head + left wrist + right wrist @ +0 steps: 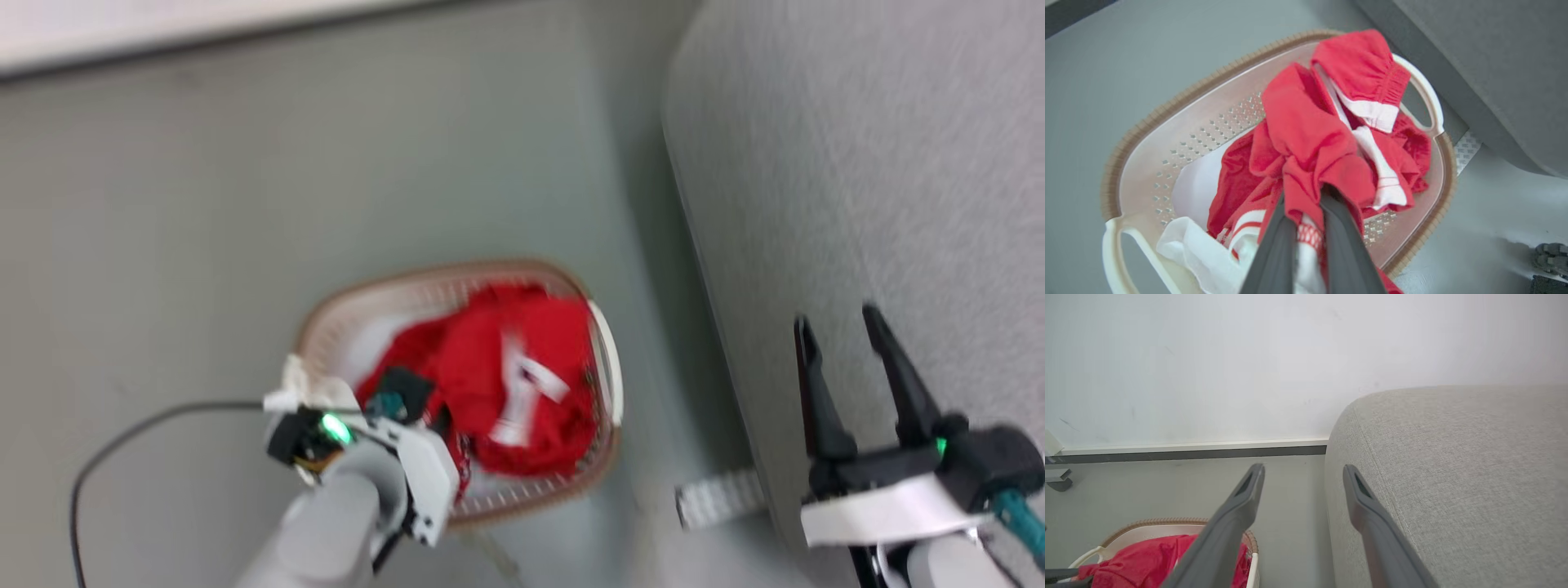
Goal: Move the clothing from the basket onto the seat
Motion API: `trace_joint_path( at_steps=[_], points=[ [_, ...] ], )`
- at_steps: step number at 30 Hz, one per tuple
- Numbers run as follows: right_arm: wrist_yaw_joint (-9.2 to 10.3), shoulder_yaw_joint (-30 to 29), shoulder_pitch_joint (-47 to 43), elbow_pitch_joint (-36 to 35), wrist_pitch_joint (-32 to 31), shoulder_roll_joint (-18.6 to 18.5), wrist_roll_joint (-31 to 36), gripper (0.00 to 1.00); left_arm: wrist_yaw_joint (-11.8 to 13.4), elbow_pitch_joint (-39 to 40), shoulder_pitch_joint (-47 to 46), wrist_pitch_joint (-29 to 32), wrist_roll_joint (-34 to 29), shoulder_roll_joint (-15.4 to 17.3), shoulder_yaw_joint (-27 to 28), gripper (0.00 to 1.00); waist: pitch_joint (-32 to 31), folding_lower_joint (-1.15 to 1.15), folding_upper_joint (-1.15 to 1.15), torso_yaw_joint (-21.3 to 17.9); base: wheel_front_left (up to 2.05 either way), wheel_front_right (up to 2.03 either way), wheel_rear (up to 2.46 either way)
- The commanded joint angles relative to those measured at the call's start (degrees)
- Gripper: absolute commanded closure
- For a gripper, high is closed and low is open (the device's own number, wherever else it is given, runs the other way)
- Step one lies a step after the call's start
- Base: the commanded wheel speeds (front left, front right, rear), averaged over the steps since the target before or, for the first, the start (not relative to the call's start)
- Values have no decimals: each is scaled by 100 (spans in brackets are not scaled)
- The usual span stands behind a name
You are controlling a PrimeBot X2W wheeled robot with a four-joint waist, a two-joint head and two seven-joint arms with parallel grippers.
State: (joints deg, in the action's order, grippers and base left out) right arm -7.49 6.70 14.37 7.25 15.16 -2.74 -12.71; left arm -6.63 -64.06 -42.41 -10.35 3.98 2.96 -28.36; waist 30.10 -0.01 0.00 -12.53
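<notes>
One fold of the clothing [1306, 134] is clamped in my left hand [1305, 200], the rest lying in the basket [1167, 134], and the seat [898, 163] lies rightward, where my right hand [838, 318] hangs spread, empty.

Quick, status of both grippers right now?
Left gripper: shut on the red clothing.
Right gripper: open, holding nothing.

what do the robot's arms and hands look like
The left hand and right hand each have two long dark fingers on a black and white block with a green light. The forearms are rounded pale grey; a teal cable shows at the right wrist.
</notes>
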Motion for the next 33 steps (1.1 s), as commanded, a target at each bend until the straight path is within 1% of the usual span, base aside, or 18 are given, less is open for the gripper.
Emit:
trace_joint_path(
  at_steps=[1, 4, 8, 15, 18, 26, 33],
  points=[
    [0, -64, -229, 59, 1, -28, 87, 0, -21, 177, 252, 1, 207, -4, -85, 100, -1201, 1, 0, 531, 0, 0, 0],
    [0, -145, -538, 146, 0, -28, 166, 0, 23, 564, 596, 66, 586, -3, -237, 100, -1721, 1, 0, 689, 0, 0, 0],
    [0, -208, -901, 235, 0, -25, 253, 0, 168, 1091, 933, 181, 992, -1, -416, 100, -2266, 1, 0, 874, 0, 0, 0],
    [0, -249, -1355, 322, 0, -26, 361, 0, 441, 2021, 1268, 419, 1352, -1, -568, 100, -2923, 1, 0, 1071, 0, 0, 0],
    [0, -274, -1473, 316, 0, -25, 376, 0, 526, 2443, 1308, 547, 1385, 2, -559, 100, -3074, 1, 0, 1128, 0, 0, 0],
    [0, -228, -1574, 284, 0, -25, 346, 0, 718, 3607, 1301, 959, 1465, 220, -460, 100, -3292, 1, 0, 1136, 0, 0, 0],
    [0, -99, -1452, 147, 0, -23, 434, 0, 856, 4282, 1366, 1261, 1490, 432, -407, 100, -3360, 1, 0, 1023, 0, 0, 0]
  ],
)
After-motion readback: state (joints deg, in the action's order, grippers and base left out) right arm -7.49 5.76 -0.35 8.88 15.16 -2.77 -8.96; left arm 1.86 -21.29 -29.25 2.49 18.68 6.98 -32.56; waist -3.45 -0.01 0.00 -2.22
